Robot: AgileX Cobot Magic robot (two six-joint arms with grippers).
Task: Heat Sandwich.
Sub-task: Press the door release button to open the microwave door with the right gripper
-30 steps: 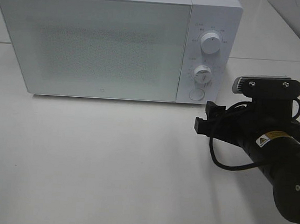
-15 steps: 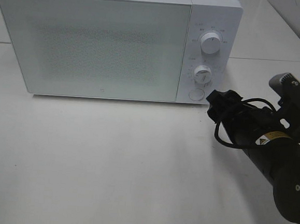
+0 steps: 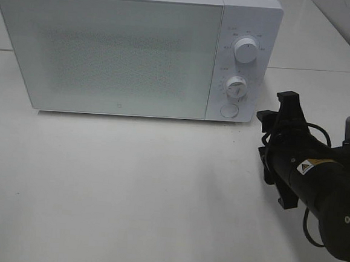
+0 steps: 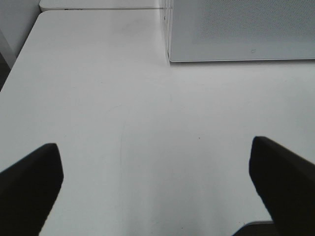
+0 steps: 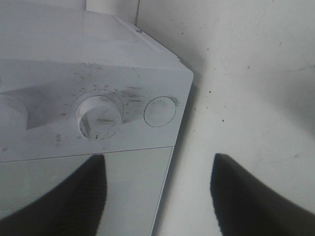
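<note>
Black fingers (image 5: 64,196) of the right hand (image 5: 157,164) stand apart with nothing between them. One shows in front of the microwave (image 5: 74,59) door (image 5: 133,191), the other in front of bare worktop (image 5: 256,73). Straight ahead of that hand, close by, is the lower end of the control panel (image 5: 147,81). It carries a round white knob (image 5: 98,117) ringed with small marks and, just beside it, a flat round button (image 5: 160,111). From the high camera the right arm (image 3: 322,185) comes in from the lower right. The hand sits just off the oven's front right corner, near the button. A second knob (image 3: 246,51) sits higher on the same panel.

The left hand (image 4: 155,145) is spread wide and holds nothing. Its two dark fingers sit at the far edges of its wrist view, with plain white worktop under the gap. Beyond it lies a lower front corner of the microwave, well apart from the fingers.

The microwave stands on the worktop with its door shut, and the dotted, frosted pane hides the inside. Where the sandwich lies cannot be told from these views.
</note>
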